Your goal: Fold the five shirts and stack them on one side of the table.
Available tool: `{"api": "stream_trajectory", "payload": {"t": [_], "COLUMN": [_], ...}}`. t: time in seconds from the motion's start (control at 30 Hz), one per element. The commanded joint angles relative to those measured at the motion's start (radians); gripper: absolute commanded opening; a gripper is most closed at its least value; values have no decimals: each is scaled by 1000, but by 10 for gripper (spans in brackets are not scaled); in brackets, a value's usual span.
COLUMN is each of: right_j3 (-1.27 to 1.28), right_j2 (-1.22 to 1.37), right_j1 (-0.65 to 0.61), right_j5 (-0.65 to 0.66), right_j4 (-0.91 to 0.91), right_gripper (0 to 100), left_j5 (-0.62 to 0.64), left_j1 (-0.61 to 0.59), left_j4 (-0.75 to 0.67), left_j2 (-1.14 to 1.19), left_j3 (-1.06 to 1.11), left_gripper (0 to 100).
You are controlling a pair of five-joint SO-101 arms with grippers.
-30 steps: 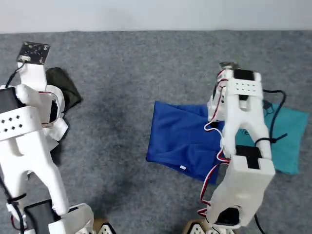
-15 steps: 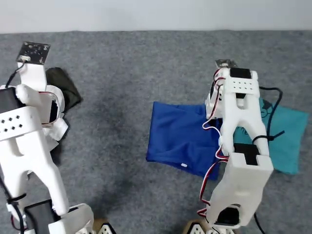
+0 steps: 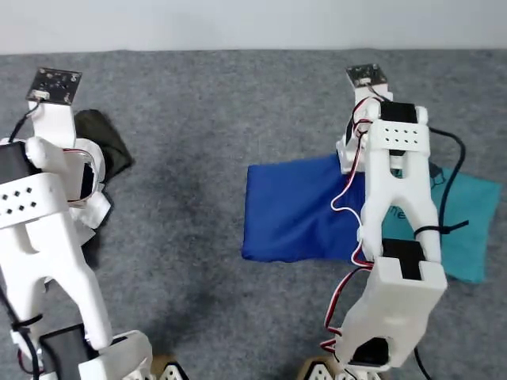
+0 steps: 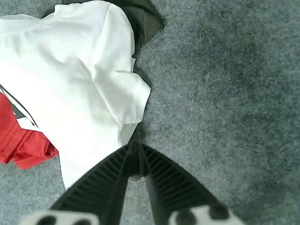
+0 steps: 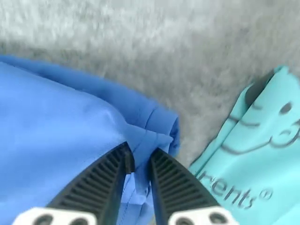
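A: Right jaws?
B: Narrow, pinching a fold at the far right corner of the blue shirt [image 5: 56, 140], which lies in the middle of the surface [image 3: 198, 119].
A: Left jaws?
B: Closed together, tips at the edge of the white shirt [image 4: 70, 84], left side.

blue shirt [image 3: 293, 210], teal shirt [image 3: 467, 218], grey table [image 3: 198, 119].

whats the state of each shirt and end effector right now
blue shirt: folded over, flat, edge pinched
teal shirt: folded flat
white shirt: rumpled, overlapping the dark shirt
red shirt: bunched at the white shirt's edge
dark shirt: partly covered
left end effector: shut
right end effector: shut on the blue shirt
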Motion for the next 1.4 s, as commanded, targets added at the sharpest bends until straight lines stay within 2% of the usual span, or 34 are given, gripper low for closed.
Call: {"api": "stream_trajectory", "payload": {"t": [0.0,0.13,0.33,0.53,0.6,0.67,0.73,0.8,0.9,1.1,1.2,1.37], "right_j3": [-58,-58,-146,-249,-255,-249,-207,-152,-34,196,218,143], "right_j2": [-15,27,-33,-102,-107,-104,-104,-104,-85,7,41,8], "right_j1": [13,16,10,-73,-119,-165,-194,-203,-194,-48,12,-4], "right_j5": [32,54,-3,2,3,3,3,3,6,104,130,140], "right_j4": [-73,-76,87,314,378,427,430,429,380,216,183,240], "right_gripper": [10,24,196,195,156,73,1,28,10,10,10,10], "left_j5": [-11,-11,-11,-11,-9,-8,-8,-6,-5,-5,-5,-5], "left_j1": [-2,-2,-2,-2,-2,-2,-2,-2,-3,-5,-3,-2], "left_j4": [-3,-3,-2,0,2,3,3,8,20,20,20,20], "left_j2": [-37,-37,-37,-37,-37,-41,-44,-46,-46,-48,-48,-48], "left_j3": [-2,-2,-2,-2,-2,-2,-2,-2,-2,-2,-2,-19], "left_gripper": [4,4,4,4,4,4,4,4,4,4,4,4]}}
